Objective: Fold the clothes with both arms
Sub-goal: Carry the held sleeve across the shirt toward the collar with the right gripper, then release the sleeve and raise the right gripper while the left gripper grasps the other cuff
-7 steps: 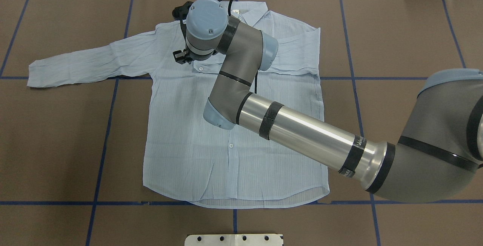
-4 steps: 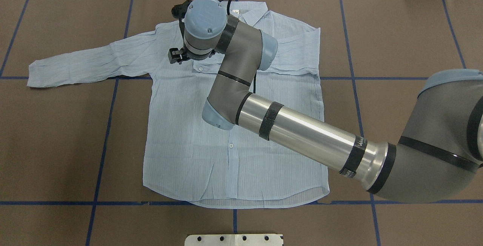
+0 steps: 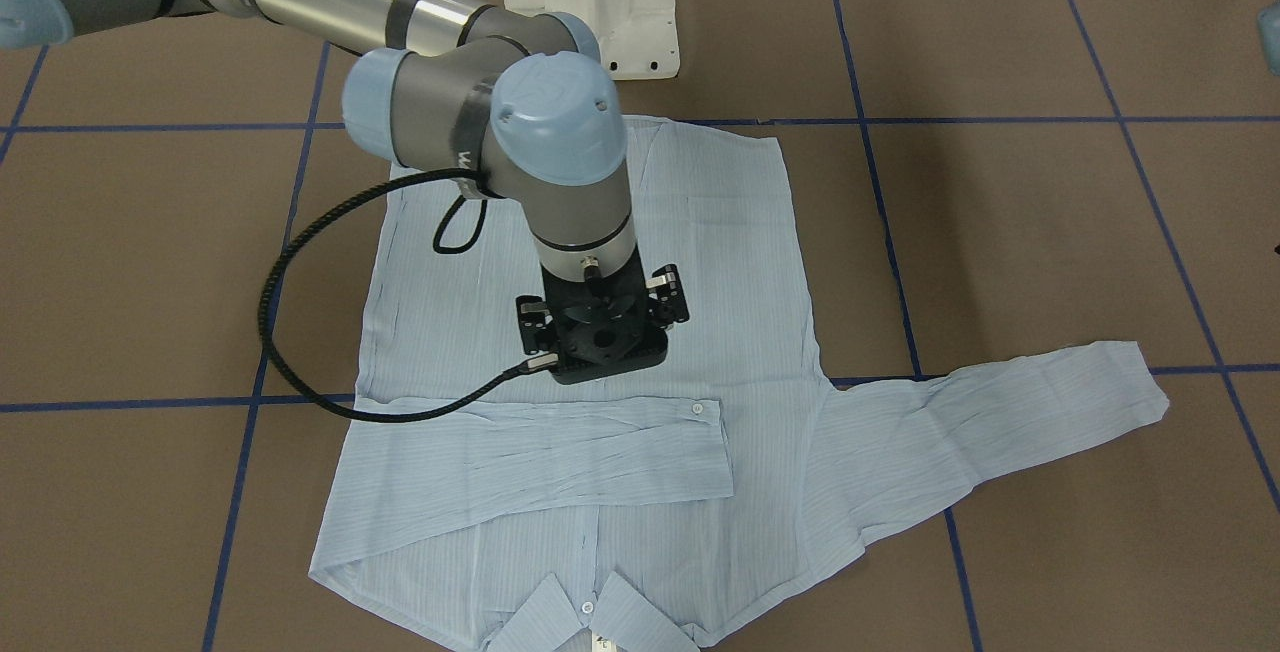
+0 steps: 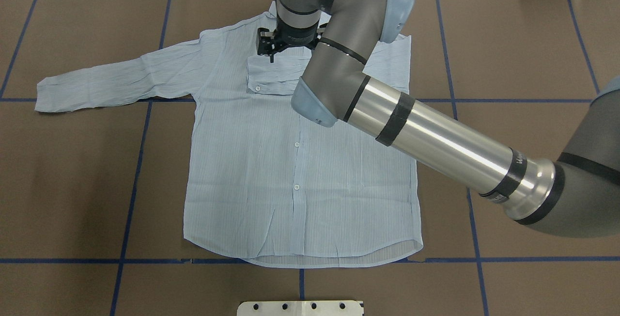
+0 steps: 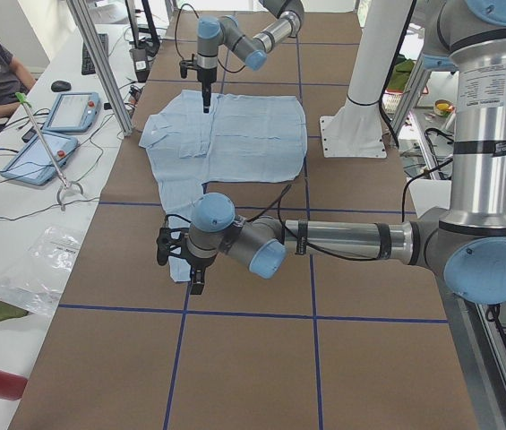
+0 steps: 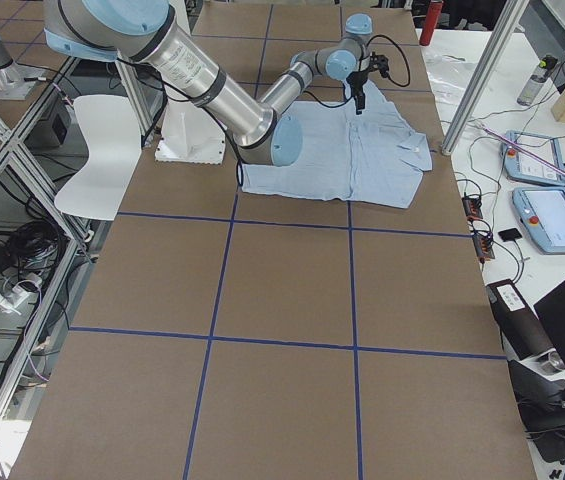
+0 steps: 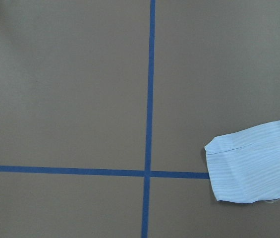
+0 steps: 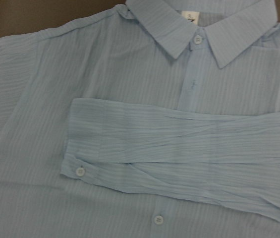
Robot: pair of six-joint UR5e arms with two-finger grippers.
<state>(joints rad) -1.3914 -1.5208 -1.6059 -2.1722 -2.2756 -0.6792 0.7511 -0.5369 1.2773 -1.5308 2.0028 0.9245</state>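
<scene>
- The shirt (image 4: 290, 185) lies flat, buttons up, mid-table (image 4: 508, 39), with its collar at 12 o'clock in the overhead view.
- Its folded sleeve (image 4: 273, 76) crosses the chest; its free sleeve (image 4: 116, 81) stretches toward 9 o'clock.
- The right gripper (image 3: 600, 342) hangs over the chest, seemingly empty; its jaws are wide open.
- The left gripper (image 5: 181, 260) hangs near the free cuff; I cannot tell its opening.

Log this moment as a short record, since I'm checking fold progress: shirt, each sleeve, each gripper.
shirt: flat on the table, front up, buttoned
right sleeve: folded across the chest
left sleeve: stretched out on the table, unfolded
right gripper: hangs above the upper chest; open
left gripper: over the table beside the left sleeve's cuff; state unclear
</scene>
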